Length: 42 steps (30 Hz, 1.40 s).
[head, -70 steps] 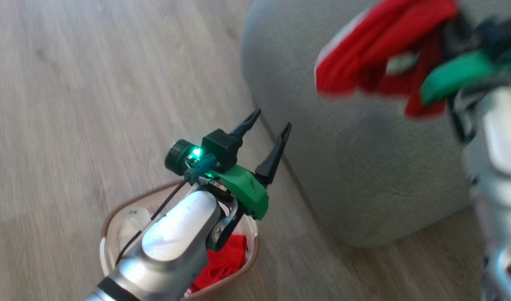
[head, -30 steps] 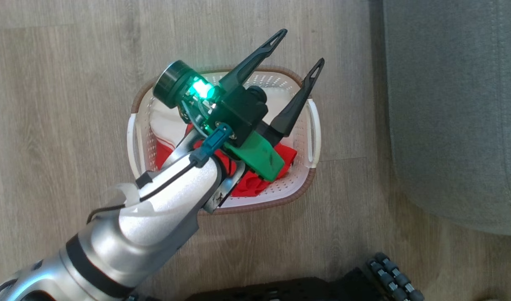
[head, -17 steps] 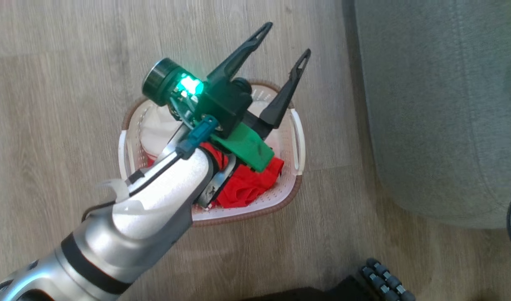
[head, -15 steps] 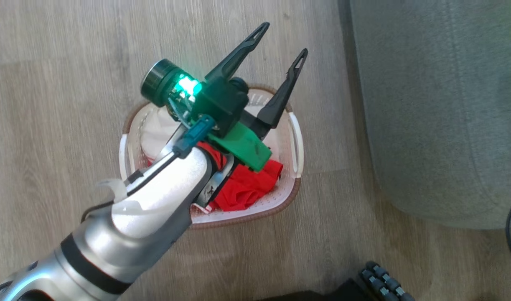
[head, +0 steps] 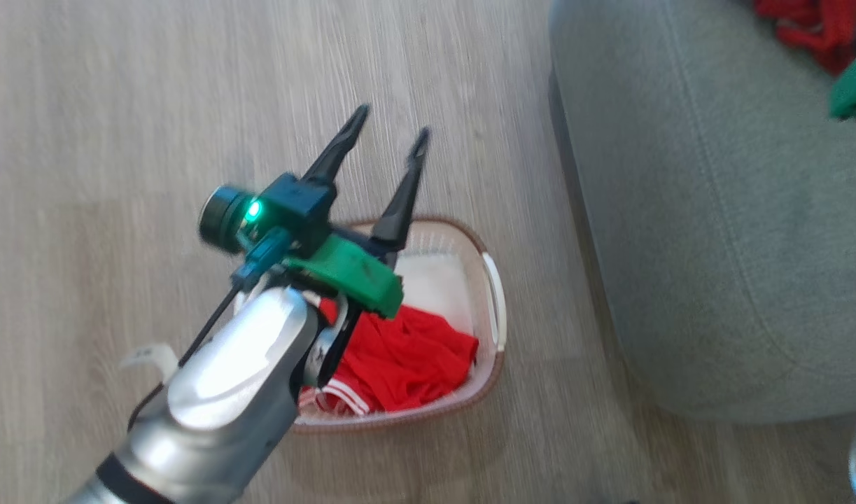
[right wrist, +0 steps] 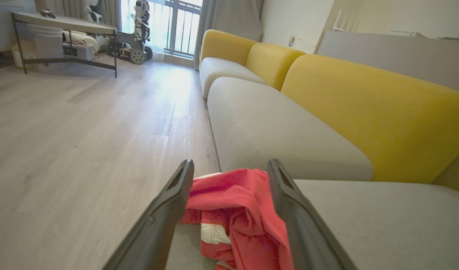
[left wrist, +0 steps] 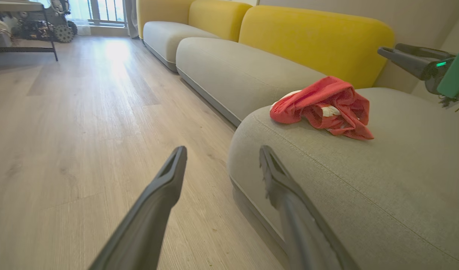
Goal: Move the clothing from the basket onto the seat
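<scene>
Red clothing point(left wrist: 321, 107) sits crumpled on the seat point(left wrist: 364, 187), white trim showing, centre-right of frame. Left hand point(head: 391, 122) and right hand point(right wrist: 229, 162) both gape, empty.

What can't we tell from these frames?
1. Head view: left forearm covers the basket's near-left side; how many pieces of clothing remain inside is unclear.
2. Head view: garment on the seat is cut off by the top edge and blurred.
3. Right wrist view: right gripper and the bottom edge hide that garment's near part.
</scene>
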### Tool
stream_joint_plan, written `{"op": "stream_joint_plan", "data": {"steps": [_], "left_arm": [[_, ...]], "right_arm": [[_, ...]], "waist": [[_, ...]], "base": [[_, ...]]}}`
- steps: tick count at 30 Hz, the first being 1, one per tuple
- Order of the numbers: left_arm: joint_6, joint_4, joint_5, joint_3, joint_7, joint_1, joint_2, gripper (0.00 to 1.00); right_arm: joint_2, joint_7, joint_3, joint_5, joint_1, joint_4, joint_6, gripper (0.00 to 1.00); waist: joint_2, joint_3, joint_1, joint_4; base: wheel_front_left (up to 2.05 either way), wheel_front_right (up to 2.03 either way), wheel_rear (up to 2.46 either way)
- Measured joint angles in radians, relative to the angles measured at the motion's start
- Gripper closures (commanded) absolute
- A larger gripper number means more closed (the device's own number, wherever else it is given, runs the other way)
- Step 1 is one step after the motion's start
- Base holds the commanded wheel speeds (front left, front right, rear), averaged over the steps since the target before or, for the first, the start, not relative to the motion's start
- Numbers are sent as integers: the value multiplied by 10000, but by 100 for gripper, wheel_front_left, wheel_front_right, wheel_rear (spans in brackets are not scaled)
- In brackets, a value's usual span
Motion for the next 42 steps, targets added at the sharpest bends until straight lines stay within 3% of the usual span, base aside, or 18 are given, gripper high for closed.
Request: {"op": "stream_joint_plan", "data": {"steps": [11,22,27,36,42], "left_arm": [[813,-217,-157,1455,-92,2157,176,0],[1041,-913,426,2865,-92,4412,362,0],[1122,-1210,677,3547,-92,5493,445,0],[1099,-1657,1058,4337,-92,7244,380,0],[963,-1693,1310,4579,-92,7515,153,0]], "right_arm": [[1122,-2,1576,1005,1830,-846,0,0],[1948,-2,2000,1411,4218,-2374,0,0],[2031,-2,1973,1455,5484,-3143,0,0],[2063,0,2359,2861,7398,-4025,0,0],[2073,0,2364,2882,7868,-4437,0,0]], "waist": [[0,-1835,0,403],[0,-2954,0,685],[0,-3334,0,858],[0,-3889,0,1181],[0,-4037,0,1232]], "base": [[0,0,0],[0,0,0],[0,0,0],[0,0,0],[0,0,0]]}}
